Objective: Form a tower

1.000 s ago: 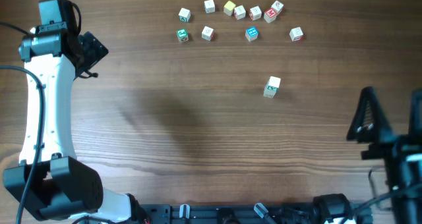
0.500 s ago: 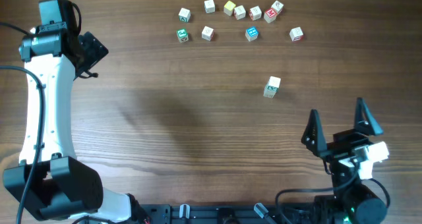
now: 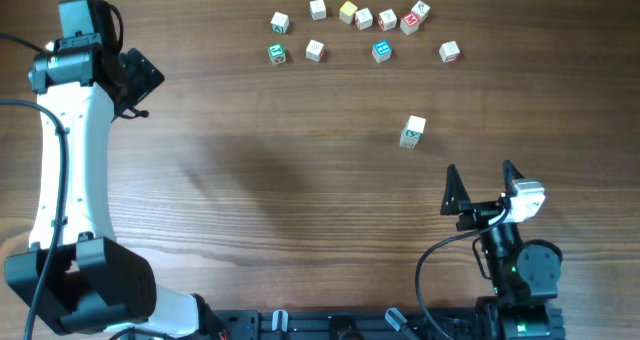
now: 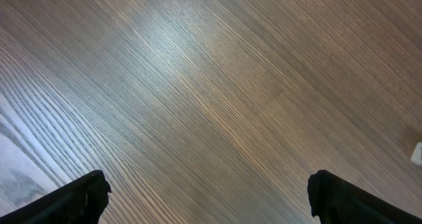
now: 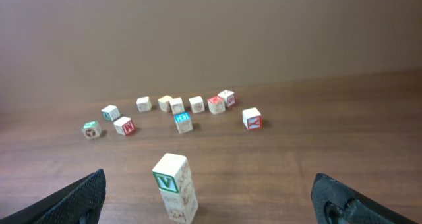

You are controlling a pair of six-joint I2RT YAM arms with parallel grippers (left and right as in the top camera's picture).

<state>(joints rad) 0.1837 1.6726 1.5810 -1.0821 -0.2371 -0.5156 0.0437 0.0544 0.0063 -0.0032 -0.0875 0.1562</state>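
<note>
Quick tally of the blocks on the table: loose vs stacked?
Loose cubes: 11
Tower: 1, at least 2 cubes high, green V on the top one
Total: 12 things, at least 13 cubes

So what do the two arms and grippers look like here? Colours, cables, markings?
Left arm: white link between bulky black joints, with a thin black cable running alongside. Left gripper: black fingers. Right arm: black, with a white block near the wrist and a looping cable. Right gripper: two black, pointed, triangular fingers. No markings legible.
</note>
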